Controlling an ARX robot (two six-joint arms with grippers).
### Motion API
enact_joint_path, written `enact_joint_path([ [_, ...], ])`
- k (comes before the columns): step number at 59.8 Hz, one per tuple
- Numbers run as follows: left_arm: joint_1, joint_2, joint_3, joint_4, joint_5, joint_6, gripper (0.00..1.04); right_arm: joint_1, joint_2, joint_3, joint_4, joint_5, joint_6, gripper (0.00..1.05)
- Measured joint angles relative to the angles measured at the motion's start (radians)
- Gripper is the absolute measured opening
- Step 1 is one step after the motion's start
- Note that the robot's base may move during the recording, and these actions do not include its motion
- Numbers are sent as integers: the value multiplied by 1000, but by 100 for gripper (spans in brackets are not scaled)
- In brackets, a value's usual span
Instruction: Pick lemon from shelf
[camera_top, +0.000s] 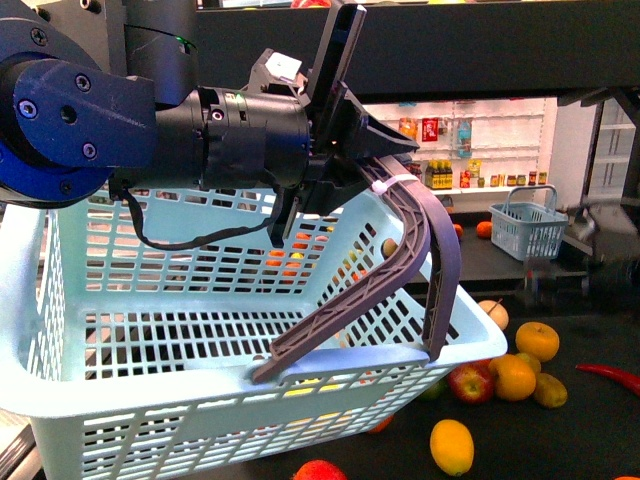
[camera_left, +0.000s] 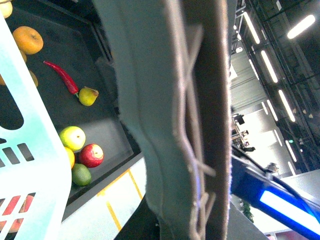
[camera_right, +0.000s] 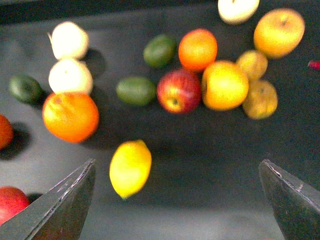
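Observation:
The lemon (camera_right: 130, 167), a smooth yellow oval, lies on the dark tray of the shelf (camera_right: 210, 165). My right gripper (camera_right: 177, 200) hovers open above that tray, its two dark fingers spread wide. The lemon sits just inside one finger (camera_right: 62, 202), apart from it. In the front view the lemon (camera_top: 452, 446) rests near the tray's front, right of the basket. My left gripper (camera_top: 365, 150) is shut on the grey-purple basket handle (camera_top: 415, 235) and holds up the light blue basket (camera_top: 200, 360). The handle (camera_left: 170, 120) fills the middle of the left wrist view.
Near the lemon lie a red apple (camera_right: 179, 90), oranges (camera_right: 70, 116), green fruits (camera_right: 136, 90), pale fruits and a rounder yellow-orange fruit (camera_right: 224, 85). A red chilli (camera_top: 610, 375) lies at the right. A small blue basket (camera_top: 528, 222) and white bottle shelves (camera_top: 450, 150) stand behind.

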Motion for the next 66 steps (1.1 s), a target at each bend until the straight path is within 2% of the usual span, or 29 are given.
enact_joint_path([
  [11,0,0,0,0,-1,0,8,42,156,32,-14,30,-14,97],
  [23,0,0,0,0,0,0,8,118,324,198,-90,82,-6,97],
  [35,0,0,0,0,0,0,8,175,508,457,-229,151,-3,97],
  [43,0,0,0,0,-2,0,8,181,671,727,-371,231,-6,97],
  [62,0,0,0,0,0,0,8,183,956,1259,-658,258,-6,97],
  [66,0,0,0,0,-1,0,8,186,990,1317,-680,264,-5,97],
])
